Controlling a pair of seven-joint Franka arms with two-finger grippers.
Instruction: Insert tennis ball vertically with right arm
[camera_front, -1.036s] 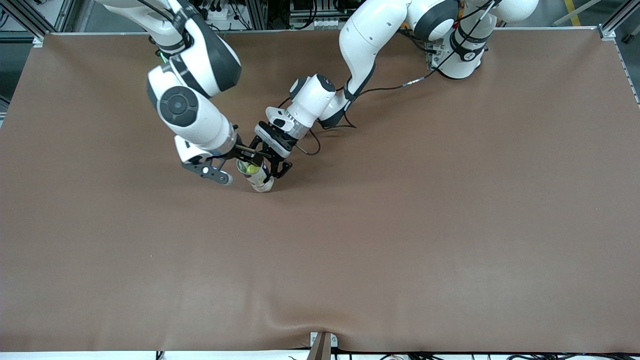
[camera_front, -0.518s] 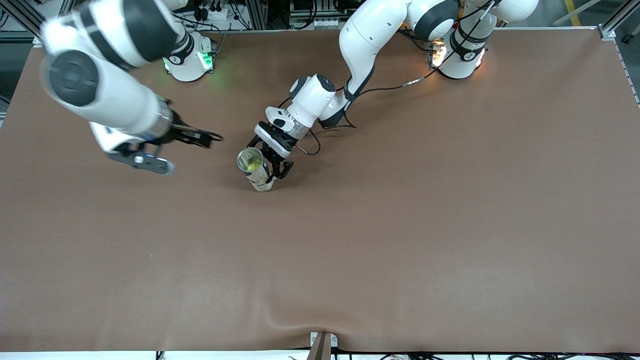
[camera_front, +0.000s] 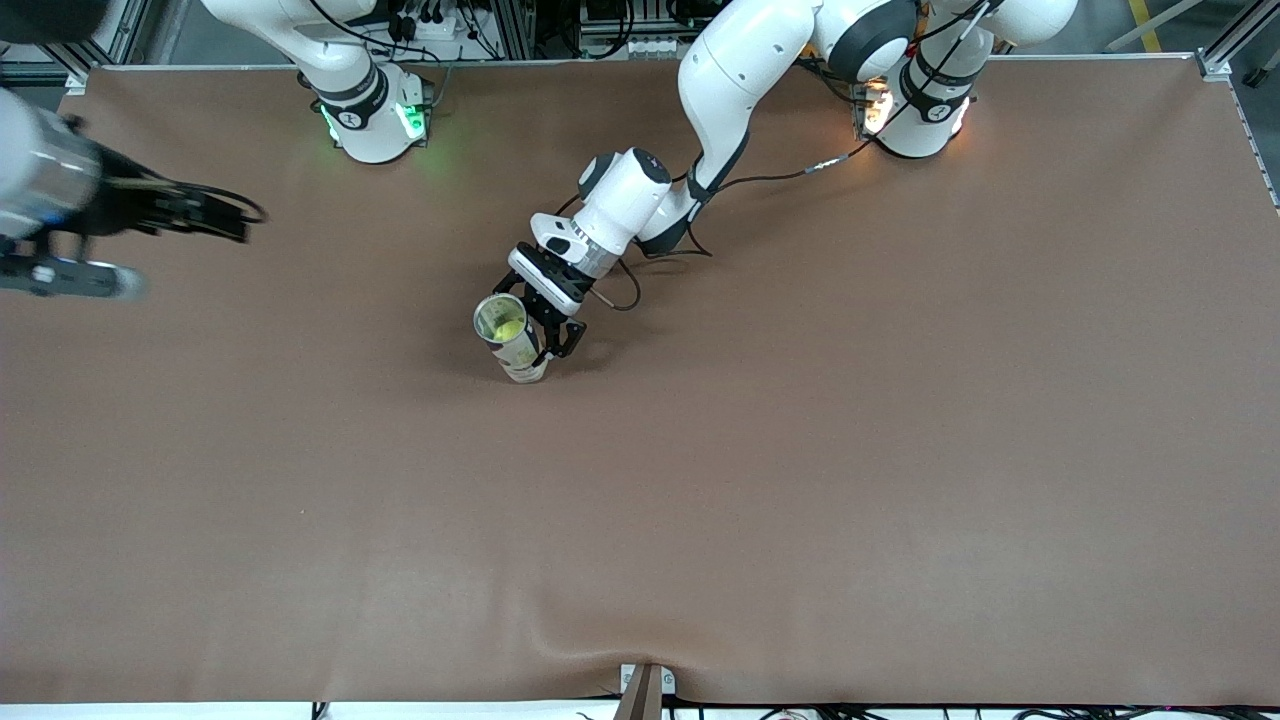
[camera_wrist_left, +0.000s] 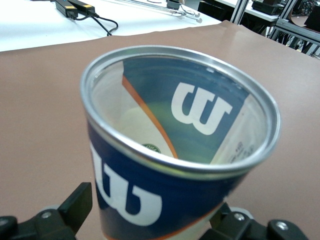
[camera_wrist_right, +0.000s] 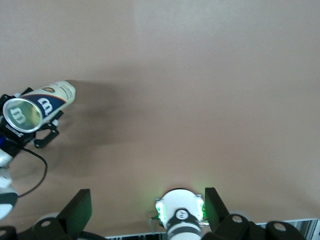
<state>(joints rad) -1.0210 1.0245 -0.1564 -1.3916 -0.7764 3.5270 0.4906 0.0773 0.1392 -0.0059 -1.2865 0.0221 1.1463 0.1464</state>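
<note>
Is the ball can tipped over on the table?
No, the Wilson tennis ball can stands upright on the table, its open mouth facing up.

High front overview; wrist cameras, both showing the can (camera_wrist_left: 175, 150).

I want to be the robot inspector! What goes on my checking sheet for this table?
Surface: brown table mat, a small ripple at the edge nearest the front camera.
Job's things: blue and white tennis ball can with a metal rim, upright, top open; yellow-green tennis ball inside it.
Clutter: nothing seen.
Grippers: left gripper open, fingers either side of the can; right gripper open, holding nothing, over the right arm's end of the table.
Cables: black cable loops on the mat by the left arm's wrist.
Surroundings: metal frame rails at the table's corners; green light on the right arm's base, orange light on the left's.
</note>
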